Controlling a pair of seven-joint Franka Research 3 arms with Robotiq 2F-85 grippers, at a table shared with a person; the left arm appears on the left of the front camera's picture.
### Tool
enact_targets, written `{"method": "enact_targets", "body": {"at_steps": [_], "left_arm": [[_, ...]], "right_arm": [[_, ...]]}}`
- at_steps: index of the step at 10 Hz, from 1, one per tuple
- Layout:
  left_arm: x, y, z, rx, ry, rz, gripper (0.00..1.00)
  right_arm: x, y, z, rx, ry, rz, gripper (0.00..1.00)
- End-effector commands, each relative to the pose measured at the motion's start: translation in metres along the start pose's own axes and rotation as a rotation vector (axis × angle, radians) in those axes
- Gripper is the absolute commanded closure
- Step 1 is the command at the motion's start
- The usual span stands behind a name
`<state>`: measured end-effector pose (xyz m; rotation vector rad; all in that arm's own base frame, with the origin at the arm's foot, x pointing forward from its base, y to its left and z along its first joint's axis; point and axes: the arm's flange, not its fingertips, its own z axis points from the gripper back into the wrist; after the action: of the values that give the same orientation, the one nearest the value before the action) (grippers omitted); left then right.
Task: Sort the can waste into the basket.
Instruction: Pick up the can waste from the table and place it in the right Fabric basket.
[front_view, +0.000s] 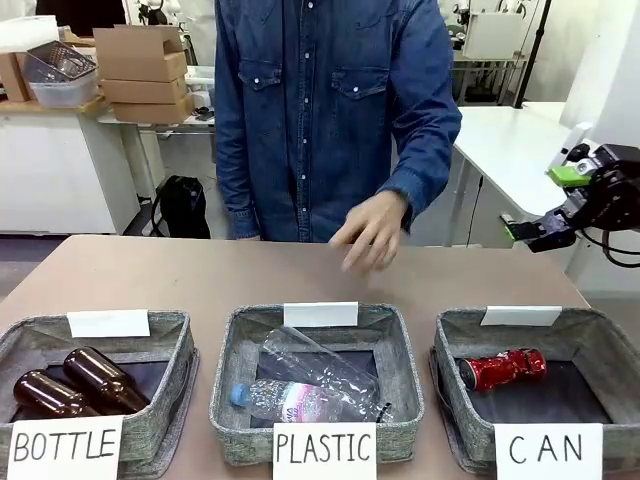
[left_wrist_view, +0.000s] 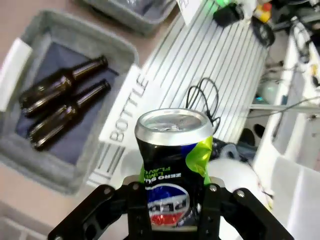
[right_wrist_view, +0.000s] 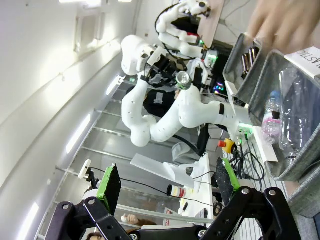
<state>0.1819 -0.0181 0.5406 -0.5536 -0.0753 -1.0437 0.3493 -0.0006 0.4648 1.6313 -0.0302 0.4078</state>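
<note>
A dented red can (front_view: 501, 368) lies in the grey CAN basket (front_view: 604, 328) at the right of the table. My left gripper (left_wrist_view: 172, 212) is shut on a dark blue-black can (left_wrist_view: 173, 150) with a silver top and a green mark, held upright high off to the label side of the BOTTLE basket (left_wrist_view: 30, 150). The right wrist view picks out that same can (right_wrist_view: 183, 79) far off on the left arm. My right gripper (front_view: 543, 203) hangs open and empty above and behind the CAN basket; its green pads (right_wrist_view: 111, 187) stand wide apart.
Two brown bottles (front_view: 75, 385) lie in the BOTTLE basket (front_view: 170, 330). Clear plastic bottles (front_view: 310, 385) fill the PLASTIC basket (front_view: 400, 345). A person in a denim shirt stands at the far side, one hand (front_view: 372, 232) hovering over the table's middle.
</note>
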Motion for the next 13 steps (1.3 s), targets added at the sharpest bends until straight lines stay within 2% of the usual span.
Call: {"method": "enact_targets", "body": {"at_steps": [1, 3, 4, 5, 6, 7, 8, 9, 10, 11, 12, 13], "left_arm": [[0.084, 0.008, -0.022, -0.076, 0.084, -0.039, 0.60], [0.192, -0.002, -0.059, -0.154, 0.172, -0.160, 0.60], [0.249, -0.009, -0.078, -0.180, 0.216, -0.202, 0.60], [0.315, -0.017, -0.102, -0.222, 0.114, -0.173, 0.60], [0.365, -0.025, -0.122, -0.247, 0.004, -0.155, 0.60], [0.406, -0.036, -0.143, -0.227, -0.069, -0.195, 0.60], [0.443, -0.044, -0.169, -0.221, -0.082, -0.249, 0.60], [0.477, -0.055, -0.204, -0.272, -0.071, -0.267, 0.60], [0.505, -0.074, -0.249, -0.305, -0.071, -0.277, 0.60], [0.516, -0.086, -0.287, -0.306, -0.062, -0.255, 0.60], [0.518, -0.089, -0.313, -0.229, -0.032, -0.234, 0.60], [0.516, -0.084, -0.321, -0.164, -0.026, -0.197, 0.60]], "right_arm": [[0.000, 0.000, 0.001, -0.013, 0.002, 0.027, 0.00], [0.000, 0.000, 0.000, 0.000, 0.000, 0.000, 0.00], [-0.031, 0.038, 0.029, -0.150, -0.031, -0.029, 0.00], [-0.072, 0.068, 0.060, -0.257, -0.067, -0.050, 0.00], [-0.111, 0.082, 0.086, -0.375, -0.099, -0.040, 0.00], [-0.149, 0.090, 0.110, -0.472, -0.153, -0.031, 0.00], [-0.181, 0.093, 0.125, -0.500, -0.212, -0.040, 0.00], [-0.202, 0.092, 0.135, -0.504, -0.301, -0.048, 0.00], [-0.162, 0.098, 0.115, -0.468, -0.164, -0.031, 0.00], [-0.162, 0.098, 0.115, -0.468, -0.164, -0.031, 0.00], [-0.162, 0.098, 0.115, -0.468, -0.164, -0.031, 0.00], [-0.162, 0.098, 0.115, -0.468, -0.164, -0.031, 0.00]]}}
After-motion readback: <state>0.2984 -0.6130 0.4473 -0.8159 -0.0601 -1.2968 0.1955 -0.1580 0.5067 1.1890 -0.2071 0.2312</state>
